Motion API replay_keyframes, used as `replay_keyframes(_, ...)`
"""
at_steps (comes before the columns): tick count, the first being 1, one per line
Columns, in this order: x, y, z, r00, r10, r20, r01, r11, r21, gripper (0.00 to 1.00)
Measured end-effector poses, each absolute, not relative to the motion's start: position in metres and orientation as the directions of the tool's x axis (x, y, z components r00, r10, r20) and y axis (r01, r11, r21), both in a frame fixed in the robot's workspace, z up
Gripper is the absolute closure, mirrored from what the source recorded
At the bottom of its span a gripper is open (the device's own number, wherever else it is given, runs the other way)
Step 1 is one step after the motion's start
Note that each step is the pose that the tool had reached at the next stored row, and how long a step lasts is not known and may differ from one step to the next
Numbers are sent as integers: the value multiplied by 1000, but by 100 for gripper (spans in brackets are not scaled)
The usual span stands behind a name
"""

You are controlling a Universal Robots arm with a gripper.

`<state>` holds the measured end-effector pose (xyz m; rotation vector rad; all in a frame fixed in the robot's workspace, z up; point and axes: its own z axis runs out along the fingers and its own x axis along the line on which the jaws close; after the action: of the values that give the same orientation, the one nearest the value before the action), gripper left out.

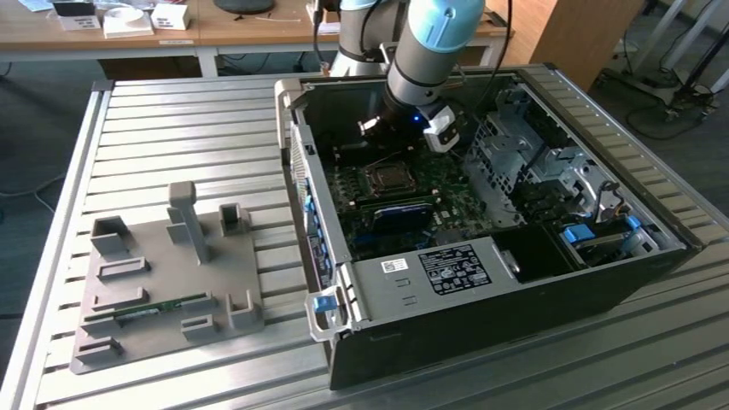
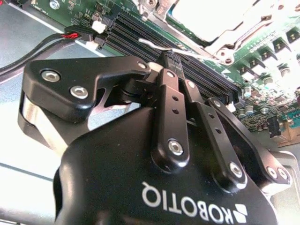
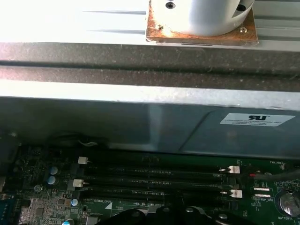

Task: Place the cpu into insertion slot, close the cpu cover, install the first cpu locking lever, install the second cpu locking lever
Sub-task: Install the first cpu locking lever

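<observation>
- Apparently on the lever step: black two-finger gripper (image 2: 169, 57), jaws together, tips at thin silver wire lever (image 2: 151, 45).
- Silvery square cpu (image 2: 211, 16) sat in metal-rimmed insertion slot (image 1: 387, 178) nearby.
- Next move likely needed steady tip contact.

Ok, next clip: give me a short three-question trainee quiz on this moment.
1. True or false: the gripper is down inside the open computer case.
2. What lies on the grey fixture plate at the exterior view's left? A) a green memory stick B) a fan C) a screwdriver
3. Fill in: in the second wrist view, the long black slots right by the gripper are ____ slots.
Key: 1 true; 2 A; 3 memory.
</observation>
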<state>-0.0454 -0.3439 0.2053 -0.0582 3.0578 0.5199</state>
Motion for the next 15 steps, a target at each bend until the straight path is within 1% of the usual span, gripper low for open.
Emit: replay_keyframes(15,-45,-347,205,-999,-30,-45,-43,943,330,89)
